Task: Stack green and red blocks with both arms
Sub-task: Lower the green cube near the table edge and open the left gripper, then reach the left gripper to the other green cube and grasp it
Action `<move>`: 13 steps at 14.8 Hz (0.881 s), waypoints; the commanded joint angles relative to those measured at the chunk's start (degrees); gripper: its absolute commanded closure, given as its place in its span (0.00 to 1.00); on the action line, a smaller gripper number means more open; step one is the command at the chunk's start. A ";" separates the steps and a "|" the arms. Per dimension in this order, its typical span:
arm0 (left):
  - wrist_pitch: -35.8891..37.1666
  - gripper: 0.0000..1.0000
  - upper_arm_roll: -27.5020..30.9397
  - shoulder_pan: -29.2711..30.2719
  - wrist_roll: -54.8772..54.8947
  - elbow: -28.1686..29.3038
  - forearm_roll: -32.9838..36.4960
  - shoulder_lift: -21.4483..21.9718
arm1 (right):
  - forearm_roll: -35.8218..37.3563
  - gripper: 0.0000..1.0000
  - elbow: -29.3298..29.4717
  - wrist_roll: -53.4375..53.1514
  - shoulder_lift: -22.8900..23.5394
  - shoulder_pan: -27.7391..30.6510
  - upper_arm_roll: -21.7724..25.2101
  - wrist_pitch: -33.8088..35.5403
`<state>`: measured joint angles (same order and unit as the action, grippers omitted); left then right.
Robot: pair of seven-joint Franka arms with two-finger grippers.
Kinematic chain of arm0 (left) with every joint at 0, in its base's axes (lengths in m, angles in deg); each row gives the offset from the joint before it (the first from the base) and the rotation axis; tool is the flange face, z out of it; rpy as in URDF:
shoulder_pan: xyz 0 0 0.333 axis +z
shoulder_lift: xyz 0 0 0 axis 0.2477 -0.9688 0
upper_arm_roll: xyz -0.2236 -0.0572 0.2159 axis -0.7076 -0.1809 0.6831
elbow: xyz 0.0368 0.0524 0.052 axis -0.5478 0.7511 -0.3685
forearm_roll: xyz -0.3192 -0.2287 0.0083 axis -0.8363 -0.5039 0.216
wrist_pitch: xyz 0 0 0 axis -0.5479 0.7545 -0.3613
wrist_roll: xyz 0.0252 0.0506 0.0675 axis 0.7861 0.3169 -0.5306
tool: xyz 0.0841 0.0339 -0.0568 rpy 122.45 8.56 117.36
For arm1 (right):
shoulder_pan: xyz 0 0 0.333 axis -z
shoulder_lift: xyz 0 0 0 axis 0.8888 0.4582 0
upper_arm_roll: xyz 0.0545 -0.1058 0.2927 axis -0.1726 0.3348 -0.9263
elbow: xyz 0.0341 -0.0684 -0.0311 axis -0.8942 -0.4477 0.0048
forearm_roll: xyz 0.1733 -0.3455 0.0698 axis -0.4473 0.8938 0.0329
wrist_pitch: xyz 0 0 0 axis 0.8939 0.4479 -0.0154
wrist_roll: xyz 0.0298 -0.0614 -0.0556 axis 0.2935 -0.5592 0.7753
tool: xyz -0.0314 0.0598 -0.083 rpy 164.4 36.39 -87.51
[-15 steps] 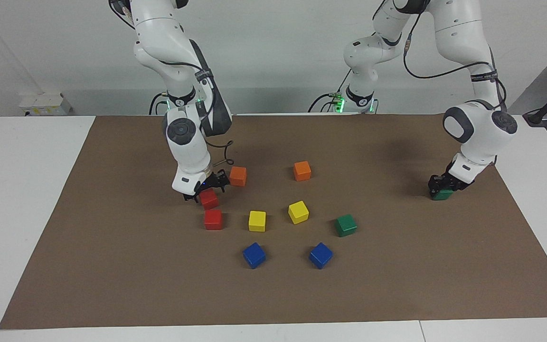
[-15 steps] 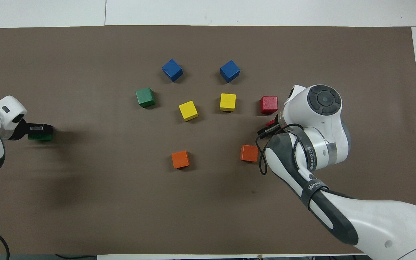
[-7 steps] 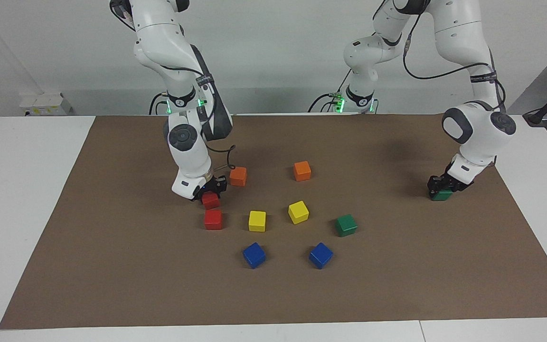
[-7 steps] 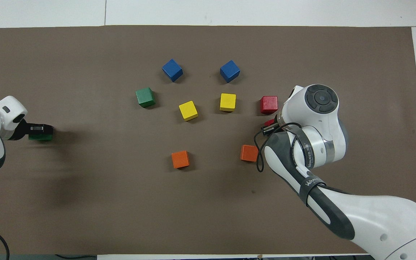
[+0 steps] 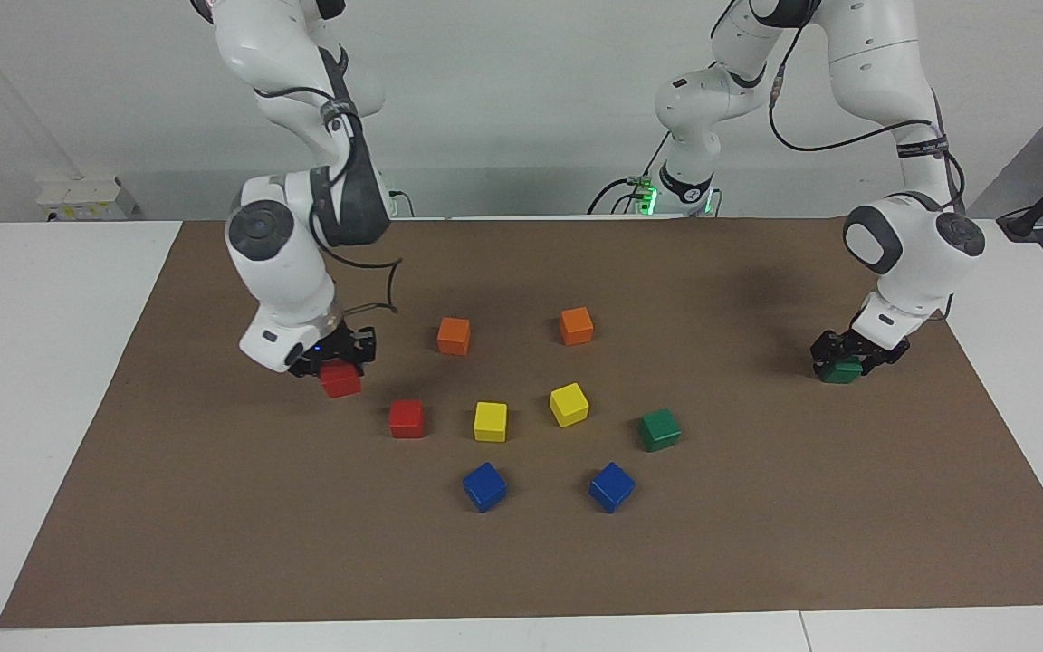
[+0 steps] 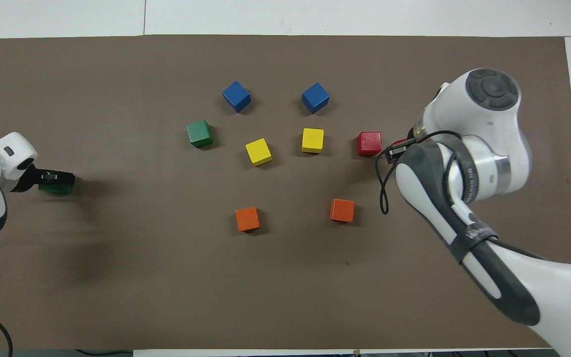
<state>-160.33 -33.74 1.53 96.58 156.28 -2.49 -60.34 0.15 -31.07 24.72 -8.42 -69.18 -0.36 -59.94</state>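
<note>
My right gripper [image 5: 340, 359] is shut on a red block [image 5: 340, 380], held well above the brown mat toward the right arm's end of the table; in the overhead view the arm hides this block. The other red block [image 5: 406, 418] [image 6: 369, 143] lies on the mat beside the yellow cubes. At the left arm's end, my left gripper [image 5: 850, 355] [image 6: 56, 176] hangs low over a green block [image 5: 841, 372] [image 6: 55, 188] that rests on the mat, its fingers spread open on either side. A second green block [image 5: 660, 429] [image 6: 199, 133] lies apart, near a blue cube.
Two orange cubes [image 5: 454, 336] [image 5: 576, 325] lie nearer to the robots. Two yellow cubes [image 5: 490, 421] [image 5: 569, 404] sit mid-mat, and two blue cubes [image 5: 484, 486] [image 5: 611, 486] lie farther out. The brown mat [image 5: 214, 507] covers a white table.
My right gripper closed on the red block, lifted it and carried it toward the right arm's end. My left gripper opened over the green block on the mat.
</note>
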 commanded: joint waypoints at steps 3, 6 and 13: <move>10.49 0.00 0.54 -0.84 0.19 -7.25 0.66 1.20 | 0.21 1.00 0.64 5.89 -0.17 10.31 -0.55 -0.89; 23.43 0.00 0.54 -5.13 -6.63 -18.94 0.66 0.42 | -0.93 1.00 -1.73 3.96 -0.87 12.96 -0.46 -3.51; 26.71 0.00 0.63 -20.33 -36.08 -27.76 0.66 -2.48 | -0.76 1.00 -11.49 3.08 -3.25 13.40 -0.38 -11.69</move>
<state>-135.77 -34.10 -15.53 66.49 132.56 -2.48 -60.21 -0.07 -39.33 28.84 -9.03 -56.43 -0.17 -70.16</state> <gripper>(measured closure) 0.000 0.449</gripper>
